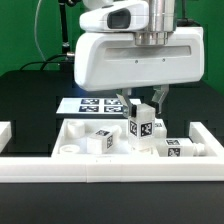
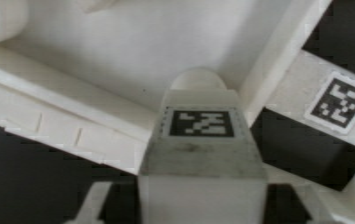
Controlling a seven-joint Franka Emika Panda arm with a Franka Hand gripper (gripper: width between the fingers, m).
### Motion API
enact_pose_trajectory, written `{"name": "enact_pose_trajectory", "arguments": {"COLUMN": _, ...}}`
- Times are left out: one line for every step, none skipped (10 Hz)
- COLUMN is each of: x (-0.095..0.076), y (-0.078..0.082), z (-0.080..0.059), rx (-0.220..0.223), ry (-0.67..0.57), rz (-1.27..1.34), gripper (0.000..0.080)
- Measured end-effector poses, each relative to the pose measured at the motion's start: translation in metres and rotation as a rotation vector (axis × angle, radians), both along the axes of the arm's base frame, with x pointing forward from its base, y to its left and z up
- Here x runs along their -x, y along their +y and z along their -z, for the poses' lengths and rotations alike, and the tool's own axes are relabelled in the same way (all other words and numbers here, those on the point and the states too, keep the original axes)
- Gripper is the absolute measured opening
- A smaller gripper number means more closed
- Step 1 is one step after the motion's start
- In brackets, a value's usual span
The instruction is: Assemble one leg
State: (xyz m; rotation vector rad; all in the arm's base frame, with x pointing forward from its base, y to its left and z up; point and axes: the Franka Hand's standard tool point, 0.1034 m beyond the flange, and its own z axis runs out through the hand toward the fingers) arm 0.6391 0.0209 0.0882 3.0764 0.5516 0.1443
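Note:
My gripper (image 1: 141,108) is shut on a leg (image 1: 141,124), a white post with black-and-white tags. It holds the leg nearly upright over the large flat white panel (image 1: 75,133). In the wrist view the leg (image 2: 202,140) runs out from between the fingers (image 2: 113,203), with its tag facing the camera, and the panel (image 2: 138,50) lies beyond it. My gripper (image 2: 206,198) closes on the leg's near end. Two more legs lie nearby, one on the panel toward the exterior view's left and one (image 1: 176,150) off the panel toward its right.
A low white wall (image 1: 110,170) runs along the front, with raised ends at the left (image 1: 5,131) and right (image 1: 212,138). The marker board (image 1: 88,103) lies behind on the black table. Another tagged white part (image 2: 339,100) lies beside the held leg.

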Motion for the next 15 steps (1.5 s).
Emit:
{"name": "enact_pose_trajectory", "arguments": {"x": 0.0, "y": 0.0001, "z": 0.0, "rx": -0.009, "ry": 0.0, "rz": 0.079, "gripper": 0.0288}}
{"name": "enact_pose_trajectory", "arguments": {"x": 0.0001, "y": 0.0006, "z": 0.0001, "rx": -0.023, "ry": 0.001, "rz": 0.196, "gripper": 0.0288}}
{"name": "enact_pose_trajectory", "arguments": {"x": 0.0001, "y": 0.0012, "z": -0.0002, "rx": -0.043, "ry": -0.005, "rz": 0.321, "gripper": 0.0288}}
{"name": "enact_pose_trajectory", "arguments": {"x": 0.0012, "y": 0.0024, "z": -0.0006, "rx": -0.061, "ry": -0.012, "rz": 0.464, "gripper": 0.0287}}
{"name": "enact_pose_trajectory", "arguments": {"x": 0.0027, "y": 0.0034, "z": -0.0003, "rx": -0.082, "ry": -0.02, "rz": 0.611, "gripper": 0.0287}}
{"name": "enact_pose_trajectory", "arguments": {"x": 0.0033, "y": 0.0027, "z": 0.0, "rx": -0.098, "ry": -0.025, "rz": 0.723, "gripper": 0.0287}}
{"name": "enact_pose_trajectory", "arguments": {"x": 0.0032, "y": 0.002, "z": 0.0002, "rx": -0.123, "ry": -0.021, "rz": 0.825, "gripper": 0.0287}}
{"name": "enact_pose_trajectory", "arguments": {"x": 0.0037, "y": 0.0017, "z": 0.0006, "rx": -0.146, "ry": -0.014, "rz": 0.97, "gripper": 0.0287}}
{"name": "enact_pose_trajectory", "arguments": {"x": 0.004, "y": 0.0024, "z": 0.0008, "rx": -0.16, "ry": -0.009, "rz": 1.077, "gripper": 0.0287}}
{"name": "enact_pose_trajectory", "arguments": {"x": 0.0042, "y": 0.0031, "z": 0.0009, "rx": -0.167, "ry": -0.006, "rz": 1.152, "gripper": 0.0287}}
{"name": "enact_pose_trajectory", "arguments": {"x": 0.0044, "y": 0.0031, "z": 0.0009, "rx": -0.18, "ry": 0.001, "rz": 1.259, "gripper": 0.0287}}
{"name": "enact_pose_trajectory", "arguments": {"x": 0.0048, "y": 0.0034, "z": 0.001, "rx": -0.189, "ry": 0.009, "rz": 1.35, "gripper": 0.0287}}
{"name": "enact_pose_trajectory", "arguments": {"x": 0.0053, "y": 0.004, "z": 0.0011, "rx": -0.196, "ry": 0.018, "rz": 1.406, "gripper": 0.0287}}
{"name": "enact_pose_trajectory", "arguments": {"x": 0.0053, "y": 0.0039, "z": 0.0011, "rx": -0.2, "ry": 0.021, "rz": 1.431, "gripper": 0.0287}}
{"name": "enact_pose_trajectory", "arguments": {"x": 0.0054, "y": 0.0035, "z": 0.0011, "rx": -0.204, "ry": 0.023, "rz": 1.44, "gripper": 0.0287}}
